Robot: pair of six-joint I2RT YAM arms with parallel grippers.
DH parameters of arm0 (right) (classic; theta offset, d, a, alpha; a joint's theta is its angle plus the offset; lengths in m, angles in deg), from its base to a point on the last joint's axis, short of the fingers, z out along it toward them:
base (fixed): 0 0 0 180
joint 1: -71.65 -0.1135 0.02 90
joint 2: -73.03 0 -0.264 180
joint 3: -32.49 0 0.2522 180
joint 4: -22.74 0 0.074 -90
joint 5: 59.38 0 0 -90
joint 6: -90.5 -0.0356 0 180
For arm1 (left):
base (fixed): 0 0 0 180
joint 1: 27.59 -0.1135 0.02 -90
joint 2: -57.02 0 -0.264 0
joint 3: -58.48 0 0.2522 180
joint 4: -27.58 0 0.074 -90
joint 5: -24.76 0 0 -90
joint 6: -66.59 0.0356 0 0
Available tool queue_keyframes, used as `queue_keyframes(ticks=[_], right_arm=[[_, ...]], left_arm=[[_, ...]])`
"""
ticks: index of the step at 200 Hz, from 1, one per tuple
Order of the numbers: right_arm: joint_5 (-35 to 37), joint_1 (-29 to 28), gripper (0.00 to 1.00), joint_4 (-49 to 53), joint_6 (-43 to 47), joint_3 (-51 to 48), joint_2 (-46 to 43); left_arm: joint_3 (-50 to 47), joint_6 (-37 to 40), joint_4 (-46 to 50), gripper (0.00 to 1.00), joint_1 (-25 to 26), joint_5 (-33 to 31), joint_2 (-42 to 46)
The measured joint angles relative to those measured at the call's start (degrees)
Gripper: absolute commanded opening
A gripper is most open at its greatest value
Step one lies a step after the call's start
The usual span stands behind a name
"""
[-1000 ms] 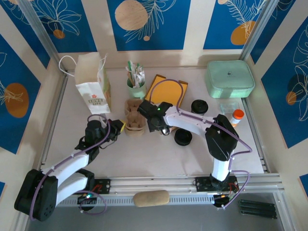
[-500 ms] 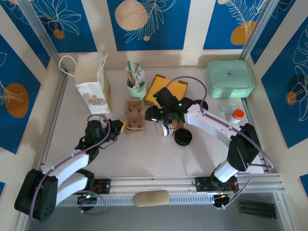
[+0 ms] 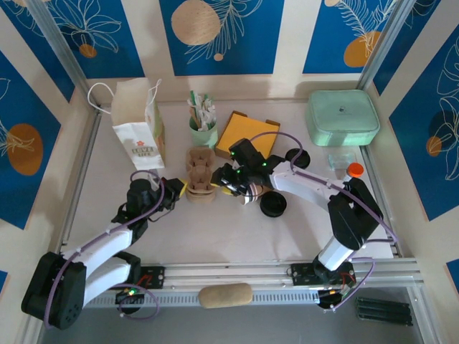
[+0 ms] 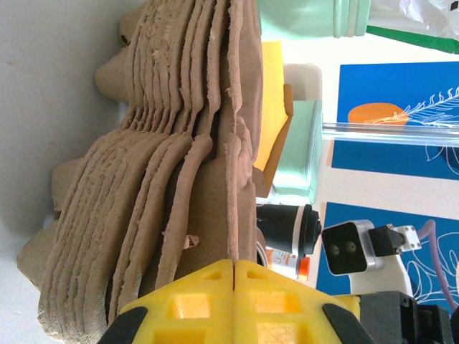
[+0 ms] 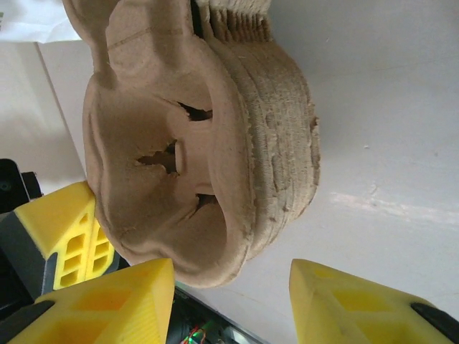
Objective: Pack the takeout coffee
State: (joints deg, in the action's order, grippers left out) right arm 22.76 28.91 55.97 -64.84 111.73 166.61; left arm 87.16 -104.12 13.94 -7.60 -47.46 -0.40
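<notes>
Top view: right gripper (image 3: 228,185) spread at the carrier stack's (image 3: 200,174) right flank, left gripper (image 3: 179,190) pressed together at its left; takeout coffee (image 3: 252,193) just right of the stack, partly under the right wrist. Left wrist: fingers (image 4: 193,308) shut flush against the stack's edge. Right wrist: 2 fingers (image 5: 107,301) apart, straddling the stack's end, gripping nothing. Best to nip 1 top tray's rim only, bracing the rest; open table (image 3: 215,236) on the stack's near side, paper bag (image 3: 140,129) and utensil cup (image 3: 204,132) crowding behind
</notes>
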Motion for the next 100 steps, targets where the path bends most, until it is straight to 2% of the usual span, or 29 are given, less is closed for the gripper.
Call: queue_keyframes(ticks=[63,100], right_arm=[[-2.3,0.0,0.37,-4.5,-2.4,0.0,3.8],[-3.2,0.0,0.11,-5.7,-3.1,0.0,6.3]], left_arm=[[0.0,0.0,0.0,0.0,0.0,0.0,0.0],[0.0,0.0,0.0,0.0,0.0,0.0,0.0]])
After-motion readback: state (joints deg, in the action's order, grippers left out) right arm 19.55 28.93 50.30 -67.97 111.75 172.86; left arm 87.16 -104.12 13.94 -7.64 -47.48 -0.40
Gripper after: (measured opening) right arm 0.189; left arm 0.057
